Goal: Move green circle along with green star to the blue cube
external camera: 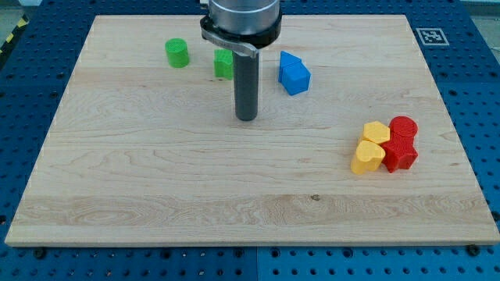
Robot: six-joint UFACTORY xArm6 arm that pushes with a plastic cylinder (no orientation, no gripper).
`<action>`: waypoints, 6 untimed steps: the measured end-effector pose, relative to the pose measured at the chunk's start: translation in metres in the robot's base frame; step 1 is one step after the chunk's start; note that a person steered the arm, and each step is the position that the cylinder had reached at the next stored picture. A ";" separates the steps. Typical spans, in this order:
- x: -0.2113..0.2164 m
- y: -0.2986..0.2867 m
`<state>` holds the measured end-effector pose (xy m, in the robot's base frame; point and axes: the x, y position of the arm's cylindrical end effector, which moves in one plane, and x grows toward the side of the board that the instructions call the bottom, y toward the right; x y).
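Observation:
The green circle (177,52) stands near the board's top, left of centre. The green star (224,64) is to its right, partly hidden behind my rod. The blue cube (294,73) lies further right, near the top centre. My tip (246,118) rests on the board below the green star and left of and below the blue cube, touching neither.
At the view's right a tight cluster holds two yellow blocks (369,151) and two red blocks (401,144). The wooden board (156,195) sits on a blue perforated table. A fiducial marker (430,35) is past the board's top right corner.

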<state>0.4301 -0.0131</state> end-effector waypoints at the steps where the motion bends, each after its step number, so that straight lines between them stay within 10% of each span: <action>1: -0.005 -0.043; 4: -0.105 -0.214; 6: -0.158 -0.163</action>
<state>0.2724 -0.1762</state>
